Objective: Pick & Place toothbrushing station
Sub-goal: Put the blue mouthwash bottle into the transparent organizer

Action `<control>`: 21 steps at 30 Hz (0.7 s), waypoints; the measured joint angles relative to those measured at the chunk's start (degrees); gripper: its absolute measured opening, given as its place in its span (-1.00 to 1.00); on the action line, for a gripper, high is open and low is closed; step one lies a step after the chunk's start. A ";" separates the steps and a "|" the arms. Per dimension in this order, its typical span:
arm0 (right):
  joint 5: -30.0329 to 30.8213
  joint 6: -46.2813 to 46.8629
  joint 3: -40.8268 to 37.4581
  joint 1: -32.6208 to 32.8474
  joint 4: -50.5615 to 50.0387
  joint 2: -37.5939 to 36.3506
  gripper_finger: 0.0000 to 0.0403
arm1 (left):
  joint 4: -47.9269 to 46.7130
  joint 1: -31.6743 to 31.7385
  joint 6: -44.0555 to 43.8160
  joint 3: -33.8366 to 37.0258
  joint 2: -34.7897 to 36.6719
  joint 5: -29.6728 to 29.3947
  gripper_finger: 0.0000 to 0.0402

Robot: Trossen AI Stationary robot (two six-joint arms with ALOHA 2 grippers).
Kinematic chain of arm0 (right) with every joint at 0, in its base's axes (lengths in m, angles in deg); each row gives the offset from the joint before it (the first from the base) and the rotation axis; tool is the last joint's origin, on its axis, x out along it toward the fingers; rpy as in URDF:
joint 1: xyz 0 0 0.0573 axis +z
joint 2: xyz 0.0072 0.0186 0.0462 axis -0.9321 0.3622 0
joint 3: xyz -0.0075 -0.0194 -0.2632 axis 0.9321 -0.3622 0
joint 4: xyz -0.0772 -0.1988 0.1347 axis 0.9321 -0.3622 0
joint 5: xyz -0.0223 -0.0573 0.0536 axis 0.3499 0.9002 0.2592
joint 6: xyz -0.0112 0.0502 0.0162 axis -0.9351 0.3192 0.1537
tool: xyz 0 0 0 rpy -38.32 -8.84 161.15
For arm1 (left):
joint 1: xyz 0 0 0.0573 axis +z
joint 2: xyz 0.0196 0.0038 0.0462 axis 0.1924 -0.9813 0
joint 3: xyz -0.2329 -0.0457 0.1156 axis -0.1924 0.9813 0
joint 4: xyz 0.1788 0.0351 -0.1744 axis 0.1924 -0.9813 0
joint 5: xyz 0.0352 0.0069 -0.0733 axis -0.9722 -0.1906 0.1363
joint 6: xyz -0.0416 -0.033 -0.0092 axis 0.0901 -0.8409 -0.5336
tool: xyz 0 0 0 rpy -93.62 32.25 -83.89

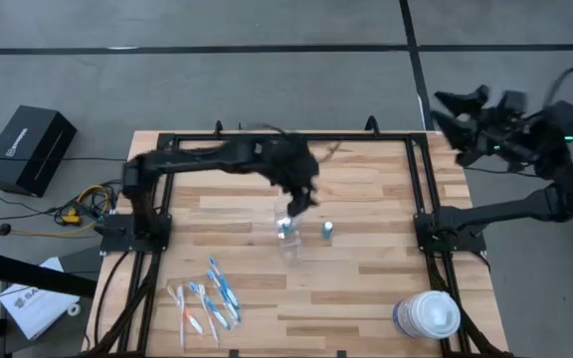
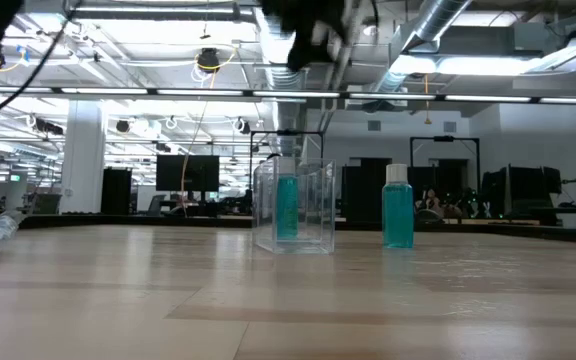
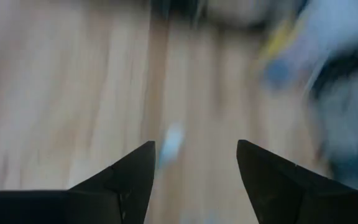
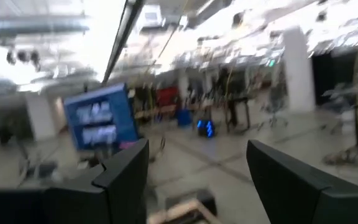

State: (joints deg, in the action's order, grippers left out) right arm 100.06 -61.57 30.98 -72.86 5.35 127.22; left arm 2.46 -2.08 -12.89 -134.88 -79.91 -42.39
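Observation:
A small clear plastic cup (image 2: 294,206) stands upright on the wooden table near its middle, with one teal tube (image 2: 286,206) upright inside it. A second teal tube (image 2: 398,208) stands on the table just to the cup's right (image 1: 327,231). Several blue, white and orange toothbrushes (image 1: 207,298) lie flat near the front left. My left gripper (image 1: 294,204) hangs open above the cup (image 1: 286,237), on its far side; nothing is between its fingers (image 3: 194,146). My right gripper (image 1: 444,111) is open, raised off the table's far right corner, facing the room (image 4: 197,146).
A big round white-lidded tub (image 1: 428,316) stands at the table's front right corner. Black frame rails (image 1: 421,189) run along the table's left, right and far edges. A black box (image 1: 30,147) sits on the floor to the left. Bare wood lies between the cup and the toothbrushes.

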 joint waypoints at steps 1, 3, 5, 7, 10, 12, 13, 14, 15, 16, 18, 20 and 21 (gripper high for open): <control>-0.65 0.43 -0.01 0.00 -0.68 1.07 0.29 | 5.53 0.14 -1.81 -0.02 1.90 0.11 0.08; -2.27 0.75 -0.03 0.00 -1.60 3.68 0.29 | 15.50 0.59 -4.12 -0.09 5.97 -1.06 0.07; -4.06 0.86 -0.03 0.00 -2.61 6.05 0.29 | 23.74 1.03 -6.08 -0.11 9.71 -4.49 0.04; -7.24 1.99 -0.05 0.00 -3.51 7.99 0.29 | 28.57 1.54 -6.87 -0.13 13.23 -7.94 0.02; -11.04 3.60 1.03 -0.07 -8.35 10.84 0.29 | 31.91 1.63 -4.97 -0.11 18.82 -12.49 -0.02; -12.31 3.76 2.18 -0.45 -12.04 14.00 0.29 | 33.16 1.51 -2.69 -0.15 22.26 -13.73 -0.03; -13.27 3.79 2.65 -0.78 -14.37 15.35 0.29 | 33.11 1.46 -2.04 -0.16 24.14 -13.76 -0.04; -14.90 3.77 3.04 -1.29 -16.85 17.15 0.29 | 32.40 1.45 -1.76 -0.05 25.72 -13.75 -0.04; -16.51 3.77 3.72 -1.93 -18.80 19.32 0.29 | 33.35 1.43 -1.19 -0.11 27.11 -13.73 -0.04; -18.36 3.75 4.81 -2.57 -20.06 21.37 0.29 | 32.43 1.43 -0.71 -0.10 28.53 -13.76 -0.04; -22.43 2.41 7.44 -3.77 -24.81 25.19 0.29 | 32.39 1.45 -0.01 -0.04 30.93 -13.81 -0.04; -25.30 -0.72 10.95 -4.13 -29.94 30.66 0.29 | 30.53 1.47 0.80 -0.08 32.80 -14.24 -0.04; -25.92 -2.40 12.87 -4.02 -32.92 33.48 0.29 | 28.95 1.47 0.90 -0.09 33.74 -14.82 -0.04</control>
State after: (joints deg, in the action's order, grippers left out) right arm 74.14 -63.97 43.85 -76.88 -27.57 160.69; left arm 31.40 -0.61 -11.99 -134.97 -46.17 -57.21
